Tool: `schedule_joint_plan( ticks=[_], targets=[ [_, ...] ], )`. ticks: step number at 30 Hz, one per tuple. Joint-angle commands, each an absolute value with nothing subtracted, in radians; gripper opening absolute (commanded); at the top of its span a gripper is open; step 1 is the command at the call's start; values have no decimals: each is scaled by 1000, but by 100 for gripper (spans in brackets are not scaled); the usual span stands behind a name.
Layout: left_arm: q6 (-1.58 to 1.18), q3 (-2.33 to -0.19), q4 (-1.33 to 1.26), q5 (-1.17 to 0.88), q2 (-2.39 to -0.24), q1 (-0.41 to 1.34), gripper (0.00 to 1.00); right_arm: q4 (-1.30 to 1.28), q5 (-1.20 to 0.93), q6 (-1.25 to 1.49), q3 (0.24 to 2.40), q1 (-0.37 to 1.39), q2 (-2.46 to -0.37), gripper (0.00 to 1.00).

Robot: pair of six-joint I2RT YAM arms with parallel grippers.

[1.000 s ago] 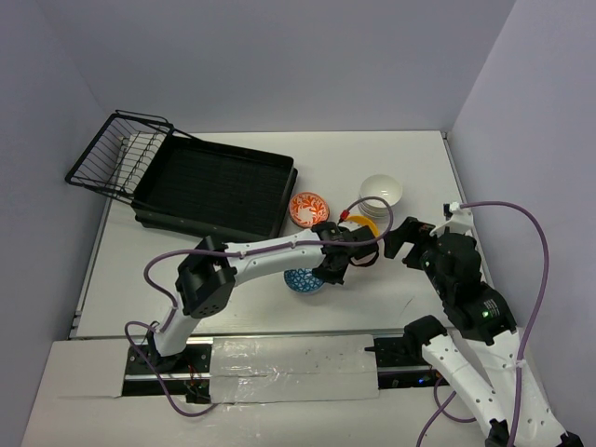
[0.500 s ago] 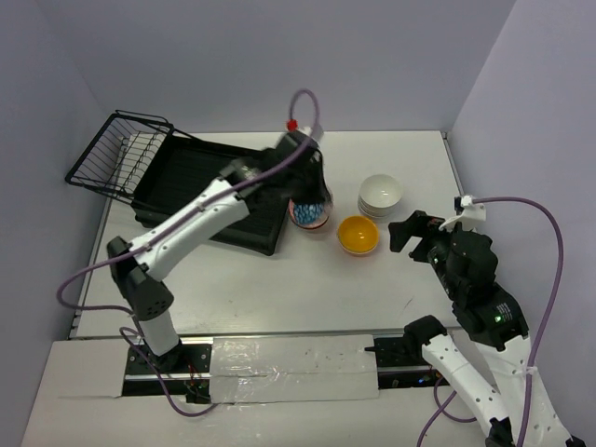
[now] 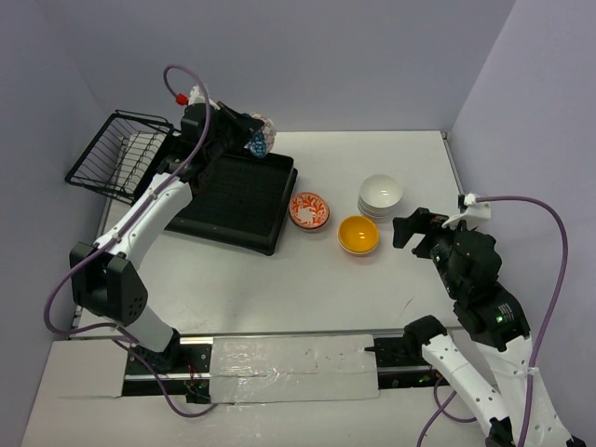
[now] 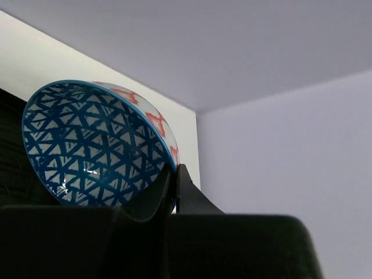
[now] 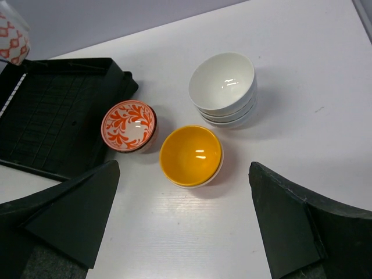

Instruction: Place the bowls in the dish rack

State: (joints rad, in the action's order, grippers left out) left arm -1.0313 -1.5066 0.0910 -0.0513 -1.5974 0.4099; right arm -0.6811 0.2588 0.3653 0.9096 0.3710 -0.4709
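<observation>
Pinching the wall of the blue bowl [image 4: 96, 145] with the left gripper [image 4: 173, 177], fingers [image 4: 187, 195] drawn narrow, one inside the rim and one outside. Holding that bowl tipped on edge, blue-triangled hollow toward the wrist camera, white outside with red marks. Carrying it raised over the far corner of the dish rack [image 3: 233, 200], at about 1 o'clock from the tray's middle; cannot tell from either view how high above the ribbed floor.

Keeping the right gripper [image 3: 408, 235] spread wide, with nothing between its fingers. Hovering over the table [image 3: 279, 289], at 3 o'clock from the yellow bowl [image 3: 358, 234] and near it.

Finding the wire basket [image 3: 116, 154] tilted at the rack's 10 o'clock end. Finding the orange-patterned bowl [image 3: 308, 209] upright just beside the tray's 3 o'clock edge, apart from it. Finding the yellow bowl at 4 o'clock from that one, just beside it, mouth up. Finding the white bowls [image 3: 381, 194], three nested in one stack, at 1 o'clock from the yellow bowl, close beside it.
</observation>
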Motion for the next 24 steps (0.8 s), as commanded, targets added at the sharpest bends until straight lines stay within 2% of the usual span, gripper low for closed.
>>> schedule_joint_plan(
  ticks=[1,11,24],
  targets=[
    [-1156,-1453,-282,-5,-1557,362,0,-649,304,347,962,377,-482,100],
    [-1278,-1207,-665,159,-1577,259,0,-658,359,336,976,379,-514,100],
    [-1339,-1085,-862,192,-1681,219,0,-663,388,330,980,379,-555,100]
  ],
)
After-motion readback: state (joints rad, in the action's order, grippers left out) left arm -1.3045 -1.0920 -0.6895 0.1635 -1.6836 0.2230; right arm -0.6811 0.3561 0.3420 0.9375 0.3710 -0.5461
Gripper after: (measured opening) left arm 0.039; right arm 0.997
